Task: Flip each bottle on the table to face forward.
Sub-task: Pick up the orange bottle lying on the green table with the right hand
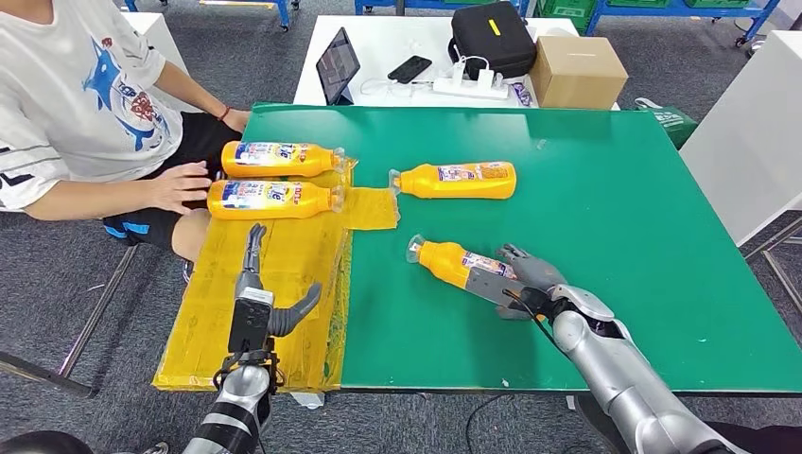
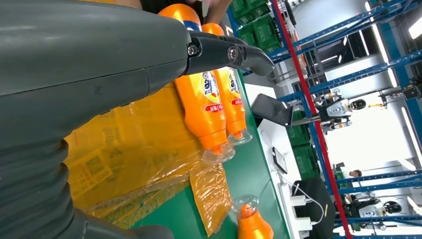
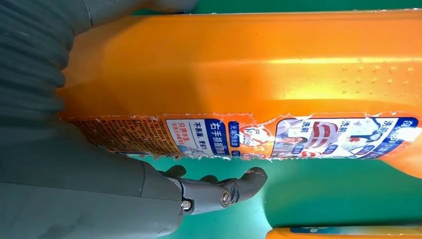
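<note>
My right hand on the nearest bottle, ready to turn it

My right hand point(image 1: 526, 280) rests open over the base end of the nearest bottle point(image 1: 452, 262), which lies on the green table point(image 1: 605, 208) with its cap toward my left; the label sits along its side and not on top, so I judge this bottle is the one to roll now. My left hand point(image 1: 262, 301) hovers over the yellow plastic sheet point(image 1: 284, 284), fingers apart, holding nothing. Two bottles point(image 1: 274, 180) lie there side by side with labels up, near a person's hand point(image 1: 180, 184), probably already finished. Another bottle point(image 1: 456, 179) lies farther back on the green, well apart.
</note>
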`<action>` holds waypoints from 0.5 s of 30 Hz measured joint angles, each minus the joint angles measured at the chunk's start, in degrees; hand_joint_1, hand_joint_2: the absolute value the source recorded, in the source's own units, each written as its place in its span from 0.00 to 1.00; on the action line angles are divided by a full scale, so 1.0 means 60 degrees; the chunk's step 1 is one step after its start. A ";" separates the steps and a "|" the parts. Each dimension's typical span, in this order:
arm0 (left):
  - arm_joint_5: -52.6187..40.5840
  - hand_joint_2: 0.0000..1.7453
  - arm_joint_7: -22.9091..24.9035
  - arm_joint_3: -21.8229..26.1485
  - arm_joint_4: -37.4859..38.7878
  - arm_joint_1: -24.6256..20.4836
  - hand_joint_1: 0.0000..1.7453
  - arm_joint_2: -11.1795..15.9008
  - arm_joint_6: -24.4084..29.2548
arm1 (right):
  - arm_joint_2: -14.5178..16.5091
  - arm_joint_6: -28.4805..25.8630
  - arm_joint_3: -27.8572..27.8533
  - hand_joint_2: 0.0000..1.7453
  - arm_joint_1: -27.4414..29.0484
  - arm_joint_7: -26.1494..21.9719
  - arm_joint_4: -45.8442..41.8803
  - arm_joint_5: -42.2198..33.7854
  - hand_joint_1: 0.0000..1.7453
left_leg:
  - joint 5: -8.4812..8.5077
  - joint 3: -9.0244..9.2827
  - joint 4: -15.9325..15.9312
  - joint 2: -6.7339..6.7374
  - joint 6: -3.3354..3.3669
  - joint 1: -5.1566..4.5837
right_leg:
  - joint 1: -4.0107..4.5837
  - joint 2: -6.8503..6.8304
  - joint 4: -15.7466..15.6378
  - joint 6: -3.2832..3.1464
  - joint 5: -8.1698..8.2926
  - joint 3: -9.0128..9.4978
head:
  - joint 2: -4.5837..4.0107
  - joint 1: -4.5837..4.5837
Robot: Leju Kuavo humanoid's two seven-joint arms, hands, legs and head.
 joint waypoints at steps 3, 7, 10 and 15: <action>0.0005 1.00 0.0001 0.0000 0.0015 -0.0006 0.00 0.0000 -0.0006 | 0.0005 0.0000 0.0006 1.00 -0.0019 0.0000 0.0026 -0.0002 0.96 | 0.0000 0.0003 0.0000 0.0001 0.0000 0.0000 | 0.0000 0.0001 0.0000 0.0000 0.0000 0.0003 | 0.0000 0.0001; 0.0062 1.00 0.0015 -0.0024 0.0072 -0.0032 0.00 0.0000 -0.0035 | 0.0029 -0.0015 0.0055 1.00 -0.0058 -0.0008 0.0126 -0.0016 1.00 | -0.0001 0.0014 0.0000 0.0001 0.0000 0.0001 | 0.0001 0.0001 -0.0001 -0.0001 -0.0001 0.0003 | 0.0000 0.0001; 0.0146 1.00 0.0015 -0.0102 0.0128 -0.0068 0.00 0.0000 -0.0053 | 0.0050 -0.0068 0.0095 1.00 -0.0072 -0.0063 0.0195 -0.0071 1.00 | -0.0005 0.0030 0.0000 -0.0001 0.0001 0.0002 | 0.0002 0.0001 -0.0003 -0.0002 -0.0007 -0.0014 | 0.0000 0.0000; 0.0285 1.00 0.0006 -0.0160 0.0158 -0.0067 0.00 -0.0007 -0.0075 | 0.0231 -0.0906 -0.0006 1.00 0.0113 -0.0536 0.0077 -0.0637 1.00 | -0.0006 0.0030 0.0000 0.0002 0.0001 0.0009 | 0.0009 0.0003 -0.0002 0.0001 -0.0003 0.0039 | 0.0000 0.0006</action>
